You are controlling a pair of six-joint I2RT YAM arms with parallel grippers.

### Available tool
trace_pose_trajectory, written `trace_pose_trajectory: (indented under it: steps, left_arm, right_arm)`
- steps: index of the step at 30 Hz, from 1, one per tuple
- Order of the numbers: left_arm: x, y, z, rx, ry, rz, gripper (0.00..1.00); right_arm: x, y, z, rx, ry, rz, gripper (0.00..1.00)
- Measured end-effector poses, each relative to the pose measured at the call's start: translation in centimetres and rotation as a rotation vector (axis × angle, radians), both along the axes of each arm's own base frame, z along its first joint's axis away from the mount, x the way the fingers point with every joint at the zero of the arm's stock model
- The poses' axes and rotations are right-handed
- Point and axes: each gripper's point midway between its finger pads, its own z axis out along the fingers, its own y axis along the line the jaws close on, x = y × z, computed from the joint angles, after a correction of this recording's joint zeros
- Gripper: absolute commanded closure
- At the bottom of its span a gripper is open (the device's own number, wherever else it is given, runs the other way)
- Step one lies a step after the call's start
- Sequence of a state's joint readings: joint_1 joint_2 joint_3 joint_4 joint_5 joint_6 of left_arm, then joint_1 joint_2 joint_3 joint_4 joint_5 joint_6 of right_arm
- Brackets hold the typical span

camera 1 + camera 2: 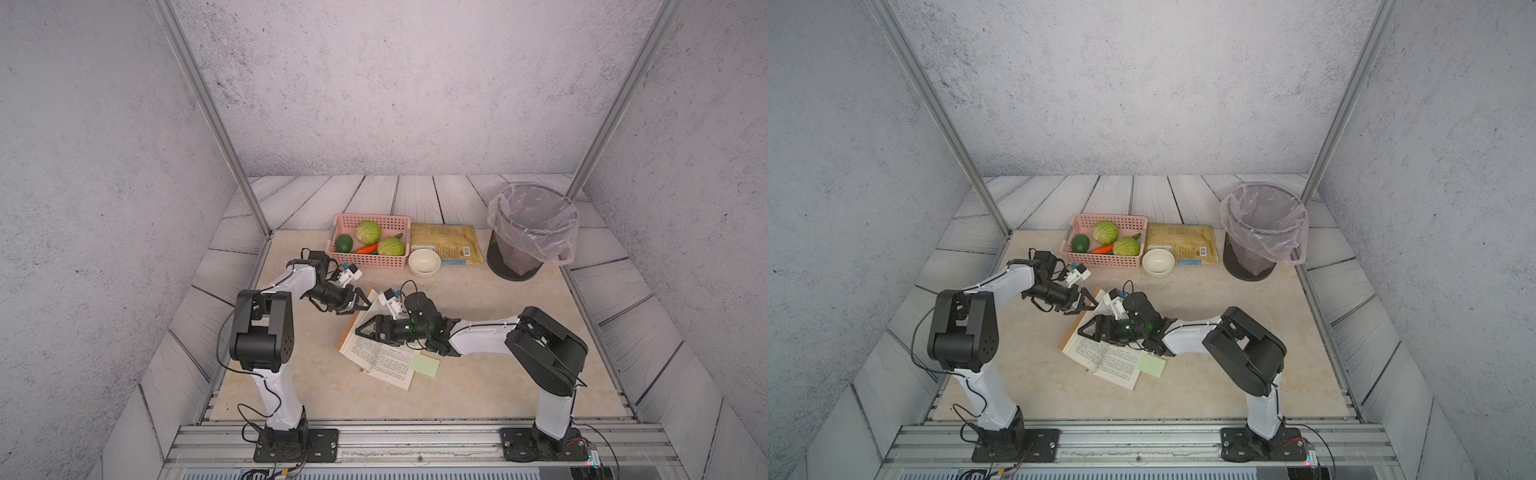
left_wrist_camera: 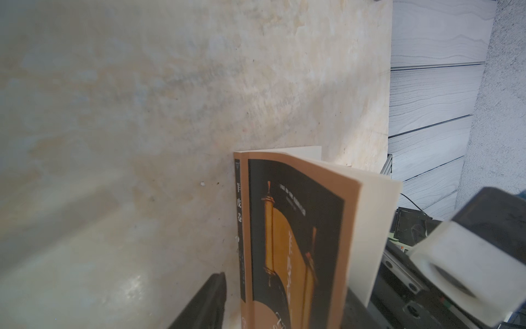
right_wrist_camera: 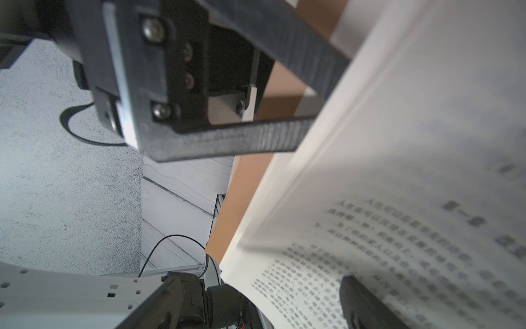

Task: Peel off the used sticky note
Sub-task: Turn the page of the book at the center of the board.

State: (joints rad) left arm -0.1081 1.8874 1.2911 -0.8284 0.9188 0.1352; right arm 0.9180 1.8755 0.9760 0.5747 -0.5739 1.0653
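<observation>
While the open book [image 1: 386,361] lies in the middle of the table [image 1: 478,374], the green sticky note [image 1: 426,365] sits on the near right corner of its right-hand page, with its right edge hanging past the page over the tabletop. Both top views show the note flat, and neither claw touches it [image 1: 1151,365].

From the left, the left gripper [image 1: 366,302] reaches to the far left part of the book, where the brown cover [image 2: 296,228] stands lifted off the table. In the left wrist view, one of its fingers [image 2: 210,299] shows just beside the spine and another dark one lies beyond the cream pages, so the jaws stand on either side of the raised cover; whether they actually pinch it I cannot tell.

From the right, the right gripper [image 1: 360,332] hangs low over the left-hand page, well apart from the note, its jaws spread wide. In the right wrist view, a finger [image 3: 361,302] of it lies over the printed text, with a curling page edge between the two fingers.

Along the far edge stand a pink basket [image 1: 365,259] of vegetables, a white bowl [image 1: 424,262], a yellow packet [image 1: 446,243] and, far right, a lined bin [image 1: 528,232].
</observation>
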Motion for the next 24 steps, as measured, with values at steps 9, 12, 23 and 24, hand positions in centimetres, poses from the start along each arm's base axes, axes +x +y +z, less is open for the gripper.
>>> trace_pose_trajectory:
  steps: [9,12,23,24]
  left_arm:
    - [-0.12,-0.03,-1.11,0.019,0.026,-0.003,0.64]
    - [-0.12,-0.03,-1.11,0.019,0.027,-0.003,0.64]
    - [-0.20,-0.08,-1.03,0.014,0.029,-0.005,0.36]
    - [-0.19,-0.09,-0.99,0.011,0.027,-0.006,0.34]
  right_arm:
    - [-0.02,0.01,0.00,0.000,0.000,0.001,0.09]
    - [-0.02,0.01,0.00,0.000,0.000,0.001,0.09]
    - [0.04,0.07,-0.36,-0.003,0.003,0.000,0.09]
    - [0.05,0.08,-0.40,-0.003,0.004,0.000,0.09]
